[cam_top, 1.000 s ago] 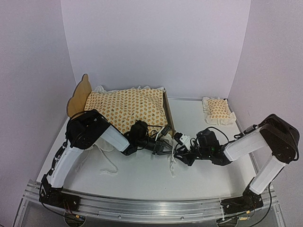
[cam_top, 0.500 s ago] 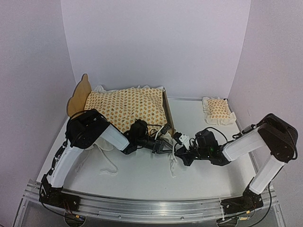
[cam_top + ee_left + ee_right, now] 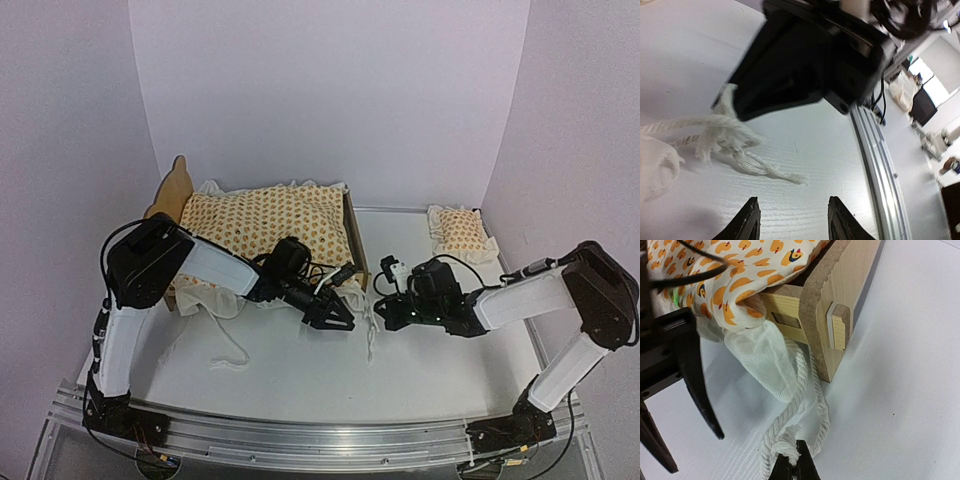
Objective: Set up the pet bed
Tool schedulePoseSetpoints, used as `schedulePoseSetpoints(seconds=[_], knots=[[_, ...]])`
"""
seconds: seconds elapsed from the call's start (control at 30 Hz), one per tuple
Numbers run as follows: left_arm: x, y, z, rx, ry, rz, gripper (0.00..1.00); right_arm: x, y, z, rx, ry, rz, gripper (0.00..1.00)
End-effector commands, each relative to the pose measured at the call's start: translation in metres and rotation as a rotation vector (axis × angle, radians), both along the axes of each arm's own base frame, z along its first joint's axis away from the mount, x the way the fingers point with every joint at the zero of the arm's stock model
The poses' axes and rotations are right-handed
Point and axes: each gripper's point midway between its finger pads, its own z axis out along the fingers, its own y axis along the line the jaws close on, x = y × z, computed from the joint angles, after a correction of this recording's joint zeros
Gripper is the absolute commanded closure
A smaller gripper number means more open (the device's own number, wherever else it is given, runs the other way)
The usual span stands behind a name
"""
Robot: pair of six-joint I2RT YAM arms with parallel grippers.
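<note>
Since 1 s ago the left fingers (image 3: 340, 320) have let go and now stand apart, about half spread, w/ nothing between them. The right fingers (image 3: 795, 466), parted back then, are now pressed together on the frayed end of a white cord (image 3: 785, 437). The left arm's elbow has also swung out to the left and higher.

From the right fingers the cord runs up in a loose loop across the desk (image 3: 300, 380) to the near corner of the pet bed (image 3: 850, 285), where it slips under a hanging white ruffle (image 3: 760, 360). What it's tied to is prob. the cushion, but the join is hidden. In the left wrist view the tassel sits against the right arm's black finger block, and the left tips hang just above the desk near it w/o touching the strands.

The two sets of fingers face each other, near but apart, just in front of the bed's footboard. The pet bed sits at the far left of the desk, scalloped headboard toward the left wall, footboard toward the centre. The orange-print mattress cushion (image 3: 265, 225) lies in it, ruffle spilling over the near rail. The small pillow (image 3: 460, 232) lies well apart at the far right, by the right wall.
</note>
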Motion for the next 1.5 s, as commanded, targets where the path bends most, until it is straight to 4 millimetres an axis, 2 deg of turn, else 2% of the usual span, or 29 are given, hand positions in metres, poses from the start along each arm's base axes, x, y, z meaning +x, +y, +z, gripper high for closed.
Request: schedulePoseSetpoints(seconds=[0.0,0.1,0.17,0.23,0.33,0.47,0.67,0.87,0.97,1.13,1.27,1.47], knots=[[-0.050,0.022,0.000,0.044,-0.385,-0.226,0.51,0.009,0.008,0.007,0.065,0.078,-0.075,1.00],[-0.061,0.020,-0.001,-0.015,-0.718,-0.354,0.46,0.010,0.009,0.010,0.102,0.113,-0.110,1.00],[-0.053,0.012,-0.001,-0.054,-0.936,-0.432,0.40,0.007,0.014,0.009,0.123,0.165,-0.109,1.00],[-0.037,0.000,-0.006,-0.044,-1.080,-0.495,0.35,0.006,0.018,0.007,0.128,0.218,-0.114,1.00],[-0.026,-0.008,-0.015,-0.053,-1.234,-0.629,0.27,0.003,0.022,0.002,0.141,0.291,-0.132,1.00],[-0.029,-0.012,-0.026,-0.066,-1.353,-0.744,0.27,0.002,0.026,0.000,0.150,0.329,-0.140,1.00],[-0.025,-0.002,-0.052,-0.007,-1.404,-0.915,0.36,0.004,0.037,0.004,0.154,0.338,-0.118,1.00],[-0.027,-0.016,-0.049,-0.003,-1.447,-0.966,0.39,0.003,0.053,0.001,0.124,0.359,-0.085,1.00],[-0.024,-0.005,-0.067,0.075,-1.442,-1.035,0.44,0.002,0.060,-0.001,0.103,0.365,-0.075,1.00],[-0.021,0.031,-0.094,0.255,-1.376,-1.153,0.54,0.003,0.071,0.006,0.102,0.348,-0.060,1.00],[-0.015,0.045,-0.108,0.318,-1.414,-1.206,0.69,0.003,0.080,0.008,0.104,0.343,-0.037,1.00],[-0.010,0.019,-0.108,0.263,-1.490,-1.102,0.91,0.001,0.084,0.010,0.110,0.344,-0.028,1.00]])
